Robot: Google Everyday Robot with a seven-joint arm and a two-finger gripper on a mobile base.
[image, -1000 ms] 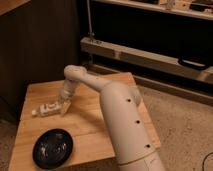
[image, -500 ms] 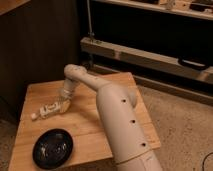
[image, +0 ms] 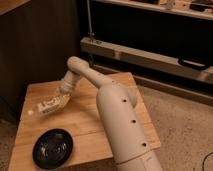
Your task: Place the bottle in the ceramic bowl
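Observation:
The bottle [image: 46, 107] is small and whitish with a pale cap at its lower left end. It is held just above the left part of the wooden table [image: 95, 125], tilted with the cap end pointing to the front left. My gripper [image: 60, 100] is at the bottle's right end, right up against it, with the white arm reaching in from the right. The ceramic bowl [image: 52, 148] is round, black and glossy. It sits near the table's front left corner, a short way in front of the bottle, with nothing in it.
My white arm's thick link [image: 125, 135] covers the right half of the table. A dark wall panel stands behind the table. A metal shelf rail [image: 150, 56] runs along the back right. Speckled floor [image: 185, 130] lies to the right.
The gripper has moved up, still at the bottle's right end. The bottle has been lifted with it, and the bowl has stayed about where it was.

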